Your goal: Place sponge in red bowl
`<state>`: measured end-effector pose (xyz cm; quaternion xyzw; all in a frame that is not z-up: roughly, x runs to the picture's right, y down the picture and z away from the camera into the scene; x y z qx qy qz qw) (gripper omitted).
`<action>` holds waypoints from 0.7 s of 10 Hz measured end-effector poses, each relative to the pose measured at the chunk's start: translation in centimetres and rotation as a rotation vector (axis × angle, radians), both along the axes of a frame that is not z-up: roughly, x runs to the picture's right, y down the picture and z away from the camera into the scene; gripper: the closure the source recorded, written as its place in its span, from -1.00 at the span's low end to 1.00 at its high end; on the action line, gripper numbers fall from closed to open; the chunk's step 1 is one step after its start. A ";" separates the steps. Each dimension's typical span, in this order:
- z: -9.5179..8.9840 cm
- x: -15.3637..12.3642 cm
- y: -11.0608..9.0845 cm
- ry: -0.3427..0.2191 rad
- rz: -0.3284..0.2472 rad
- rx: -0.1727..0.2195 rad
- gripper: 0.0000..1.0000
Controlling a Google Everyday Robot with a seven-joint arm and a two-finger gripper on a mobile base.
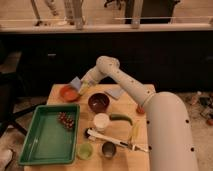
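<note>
Taking the red bowl (68,92) as the landmark, at the far left corner of the counter (145,159): the green tray (40,145) lies in front of it, toward the camera, with a bunch of grapes (65,120) in its far right corner. Directly over the bowl's right rim hangs the sponge (76,84), a small block showing a blue-grey face on the upper left and a yellowish layer on the lower right, tilted. It is off the counter and appears to be held by the gripper (83,88), which sits just to the right of the bowl's rim at the end of the white arm (125,85); the fingers look clenched on the sponge's yellowish side.

Right of the red bowl stands the dark bowl (98,102). In front of that one is the white cup (101,121), and further toward the camera the small green cup (85,150) and a metal cup (108,149). Behind and right of the dark bowl a flat blue-grey cloth (116,92) lies on the counter.

The sponge is likely light, soft and compressible, not fragile and not slippery. A hold across its short sides suits it, and a firm pinch will only squash it. Being light, it may cling to a finger or bounce off the shallow rim, so it is best let go low and over the bowl's middle.
</note>
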<state>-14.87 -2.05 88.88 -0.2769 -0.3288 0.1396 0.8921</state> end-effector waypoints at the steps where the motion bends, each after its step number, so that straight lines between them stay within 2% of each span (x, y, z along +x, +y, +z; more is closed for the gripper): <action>1: 0.4 -0.8 -0.1 -0.004 -0.007 0.000 1.00; 5: 1.9 -3.4 -0.4 -0.013 -0.029 -0.002 1.00; 7: 2.4 -3.8 -0.5 -0.009 -0.034 -0.005 1.00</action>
